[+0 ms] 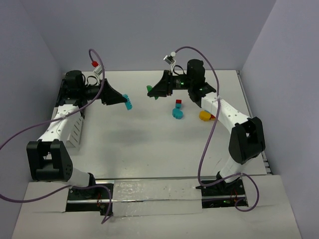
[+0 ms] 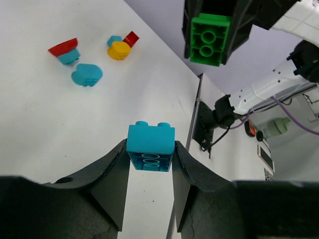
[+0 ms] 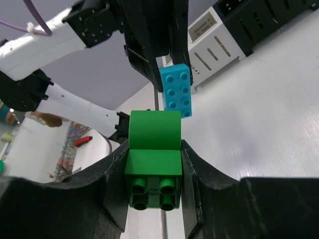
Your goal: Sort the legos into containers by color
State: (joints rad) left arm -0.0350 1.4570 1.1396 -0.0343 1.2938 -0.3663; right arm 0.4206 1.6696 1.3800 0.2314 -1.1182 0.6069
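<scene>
Left end effector around cyan brick

The left end effector was black, and it gripped a cyan brick. The right end effector, also black, gripped a green brick. On the white counter lay a red brick, a cyan rounded piece and a yellow piece. The left arm and right arm were white with black joints, and their cables were purple. One slatted container was white, and the other container was black.
</scene>
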